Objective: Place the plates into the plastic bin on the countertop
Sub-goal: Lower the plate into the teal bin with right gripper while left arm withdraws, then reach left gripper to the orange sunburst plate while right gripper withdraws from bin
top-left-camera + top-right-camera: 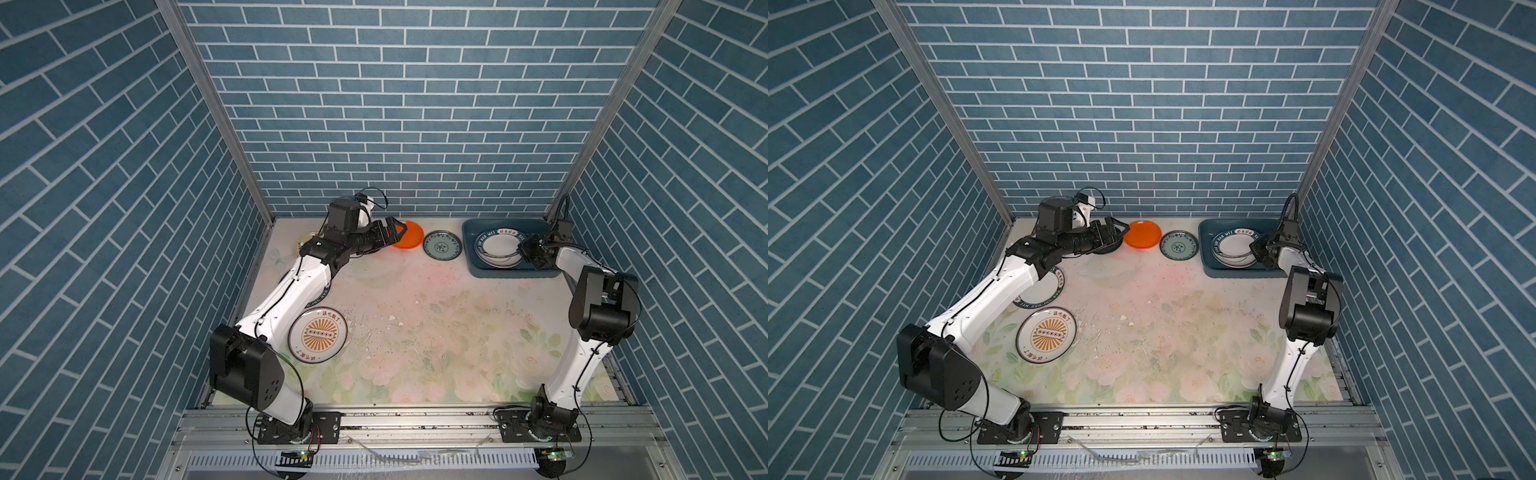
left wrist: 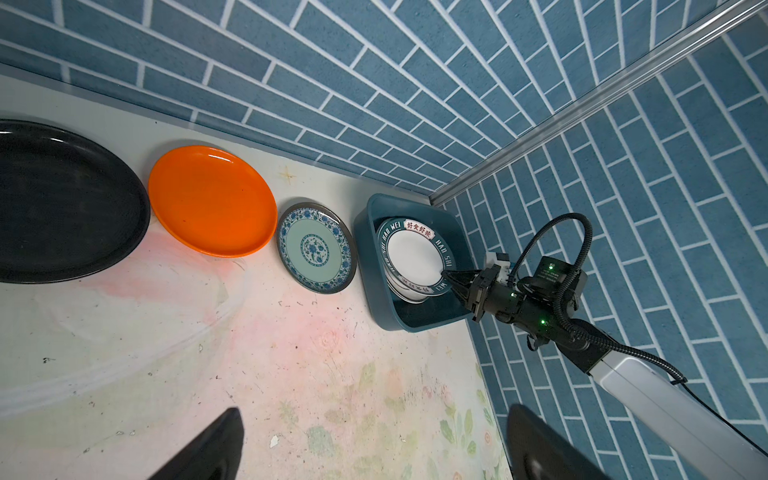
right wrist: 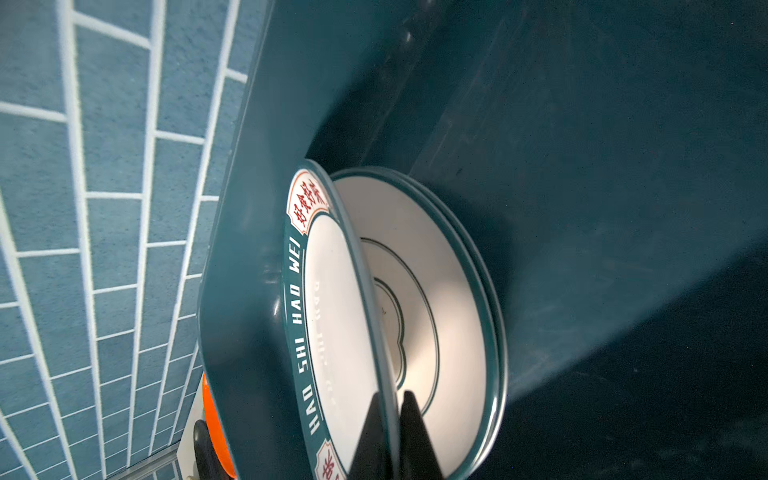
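The lettered plate (image 3: 332,316) hangs tilted inside the plastic bin (image 1: 471,249), upper right in both top views, above other plates (image 3: 449,291) lying there, its rim pinched by the closed right gripper (image 3: 388,399). This looks like the release step: lower it flat, then let go. The left gripper (image 1: 392,233), jaws wide and empty, hovers beside the orange plate (image 1: 411,240).

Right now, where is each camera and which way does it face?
Top views: above the front, looking down on the countertop; left arm, right arm show.
Left wrist: low over the countertop, facing the plastic bin; open left gripper shows.
Right wrist: at the bin, facing the lettered plate the right gripper pinches.
Shared everywhere: bin, lettered plate.
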Controlling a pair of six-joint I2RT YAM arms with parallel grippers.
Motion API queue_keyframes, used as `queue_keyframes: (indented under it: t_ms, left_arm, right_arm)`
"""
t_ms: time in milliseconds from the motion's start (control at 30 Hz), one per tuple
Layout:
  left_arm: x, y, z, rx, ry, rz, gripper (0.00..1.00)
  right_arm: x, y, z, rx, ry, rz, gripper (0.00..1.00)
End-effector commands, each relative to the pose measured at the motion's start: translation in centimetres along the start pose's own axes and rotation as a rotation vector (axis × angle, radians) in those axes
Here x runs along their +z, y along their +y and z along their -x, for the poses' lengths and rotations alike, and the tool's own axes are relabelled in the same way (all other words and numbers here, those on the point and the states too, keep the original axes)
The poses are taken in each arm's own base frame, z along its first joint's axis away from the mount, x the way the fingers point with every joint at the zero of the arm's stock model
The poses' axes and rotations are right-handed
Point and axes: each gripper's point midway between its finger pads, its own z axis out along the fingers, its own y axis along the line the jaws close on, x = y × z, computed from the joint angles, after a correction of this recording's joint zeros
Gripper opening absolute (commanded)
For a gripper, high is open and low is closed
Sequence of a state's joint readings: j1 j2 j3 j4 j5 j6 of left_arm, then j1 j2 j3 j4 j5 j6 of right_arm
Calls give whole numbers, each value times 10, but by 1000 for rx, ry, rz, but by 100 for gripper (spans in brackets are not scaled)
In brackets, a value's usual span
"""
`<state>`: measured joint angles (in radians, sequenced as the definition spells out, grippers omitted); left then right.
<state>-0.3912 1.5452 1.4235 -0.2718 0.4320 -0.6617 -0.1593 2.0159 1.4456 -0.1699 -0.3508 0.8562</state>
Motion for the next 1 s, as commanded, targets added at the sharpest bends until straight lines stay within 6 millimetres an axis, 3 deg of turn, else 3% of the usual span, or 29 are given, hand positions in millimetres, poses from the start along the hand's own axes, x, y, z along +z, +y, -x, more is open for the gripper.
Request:
queue_keyframes:
  t_ms: [0,33,100,200,333,700,867,967]
  left_arm:
    - [1,-4,7,10,-17,3,100]
    - [1,-3,7,9,-16,6,100]
    - [1,-1,6,8,-14,13,100]
    - [2,-1,6,7,-13,17,100]
    - [4,0,6,5,-10,15,100]
    - [1,13,3,-8,-17,80,100]
    - [-17,40,2,-64,-57,171,100]
    - [-33,63,2,-144,-104,203,100]
  right_arm:
    - [3,3,9,-26,-11,-1,0]
    - [3,2,9,-30,-10,-7,9]
    - [2,-2,9,-39,-12,-32,37]
    - [-2,-4,9,-61,-12,-59,56]
    - [-7,-3,9,-79,-11,-67,64]
    - [-15,11,14,-102,-20,-35,72]
    - [-32,30,20,-124,-48,8,77]
    - [-46,53,22,-183,-50,45,78]
